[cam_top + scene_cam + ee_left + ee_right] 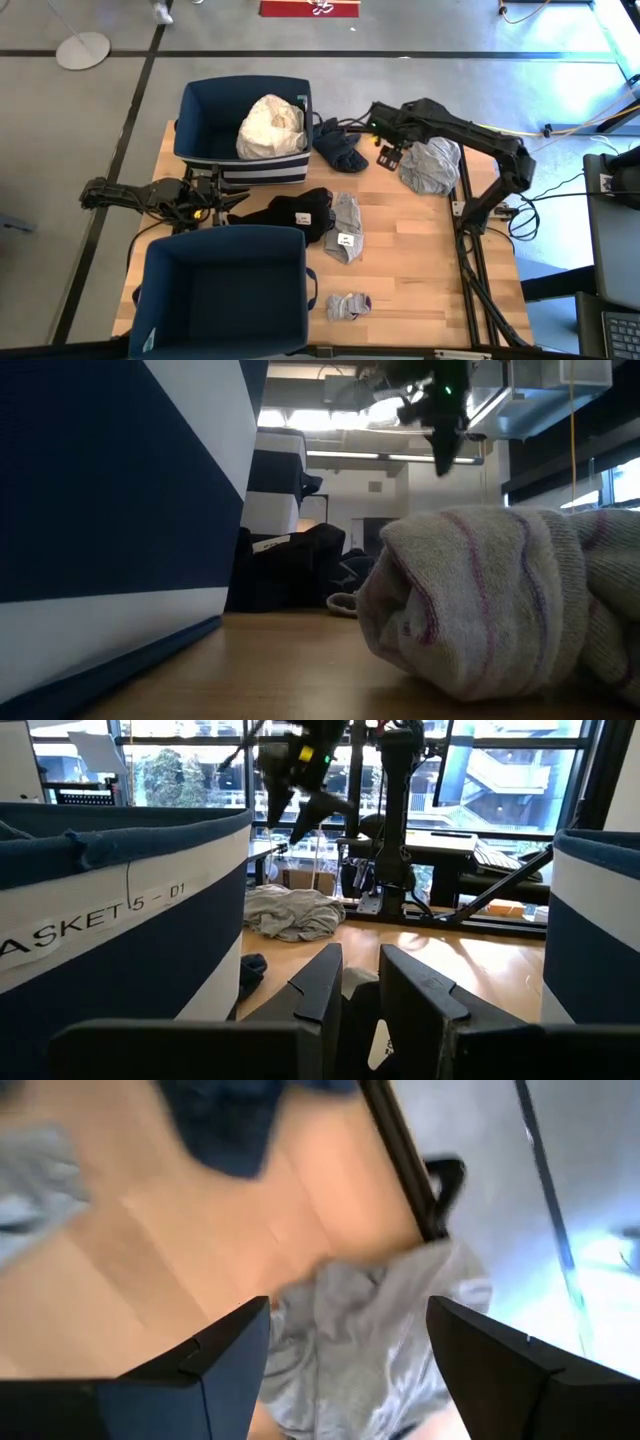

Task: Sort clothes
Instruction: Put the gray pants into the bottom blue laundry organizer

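**High view: right arm poised over grey garment, left arm low at black pile — risks ahead**

High view shows the right gripper [392, 152] up off the table, just beside a crumpled light grey soft garment [431, 165] lying at the right edge of the light wooden table [420, 270]. Right wrist view: fingers spread wide, nothing between them, grey garment [370, 1330] below the gap. Left gripper [222, 201] sits low between the two large navy fabric bins, far bin [205, 125] and near bin [190, 300], nose at a black fabric heap [290, 213]. Left wrist view: its fingers [320, 985] stand close together with a narrow gap; whether they pinch any cloth, cannot tell.

Other clothes: cream bundle [271, 127] already in the far bin, navy garment [338, 148] beside that bin, grey flat piece [346, 225] touching the black heap, small grey sock pair [347, 306] near the front edge.

Risks, judged:
- Grey garment overlaps the table edge by the dark frame rail [468, 215]; an off-centre descent could push it off the table or clip the rail.
- Shallow pinch grabs one fold only, so the cloth trails, snags, drops short of a bin.
- Black heap touches the grey piece; lifting one may drag the other, mixing colours.
- Left arm is hemmed between the bins; a swing could bump a soft bin wall and shift it.
- Both arms heading to the same bin may cross paths.
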Robot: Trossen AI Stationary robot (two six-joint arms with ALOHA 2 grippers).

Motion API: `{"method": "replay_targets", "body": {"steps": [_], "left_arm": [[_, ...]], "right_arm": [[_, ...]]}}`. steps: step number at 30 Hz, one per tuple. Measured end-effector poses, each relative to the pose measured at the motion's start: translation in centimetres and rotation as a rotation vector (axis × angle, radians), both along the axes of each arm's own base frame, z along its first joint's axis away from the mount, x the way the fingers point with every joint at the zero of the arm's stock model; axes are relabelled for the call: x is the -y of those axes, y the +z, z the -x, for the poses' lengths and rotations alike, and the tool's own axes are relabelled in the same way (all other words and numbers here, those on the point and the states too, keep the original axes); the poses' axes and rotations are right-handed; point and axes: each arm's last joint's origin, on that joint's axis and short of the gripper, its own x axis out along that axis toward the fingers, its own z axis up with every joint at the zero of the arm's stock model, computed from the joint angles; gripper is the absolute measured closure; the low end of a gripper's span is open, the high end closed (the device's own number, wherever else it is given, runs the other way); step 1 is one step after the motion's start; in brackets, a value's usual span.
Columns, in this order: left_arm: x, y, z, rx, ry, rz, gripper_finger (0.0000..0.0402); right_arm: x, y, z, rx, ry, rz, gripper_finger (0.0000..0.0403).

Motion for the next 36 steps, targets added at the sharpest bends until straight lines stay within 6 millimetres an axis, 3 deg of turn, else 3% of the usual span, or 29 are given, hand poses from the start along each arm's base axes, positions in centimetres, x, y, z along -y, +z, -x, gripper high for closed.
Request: {"method": "replay_targets", "body": {"steps": [15,20,29,36], "left_arm": [[0.0,0.0,0.0,0.004,-0.001,0.005,0.0341],[0.0,0.0,0.0,0.004,-0.001,0.005,0.0341],[0.0,0.0,0.0,0.004,0.000,0.005,0.0341],[0.0,0.0,0.0,0.003,0.000,0.005,0.0341]], "right_arm": [[4.0,-12.0,6.1,-0.070,-0.426,-0.068,0.0134],[5.5,-13.6,7.8,-0.049,-0.531,-0.054,0.0134],[8.5,-14.5,10.0,-0.014,-0.661,-0.049,0.0134],[9.8,-17.3,10.0,-0.056,-0.669,-0.155,0.0134]]}}
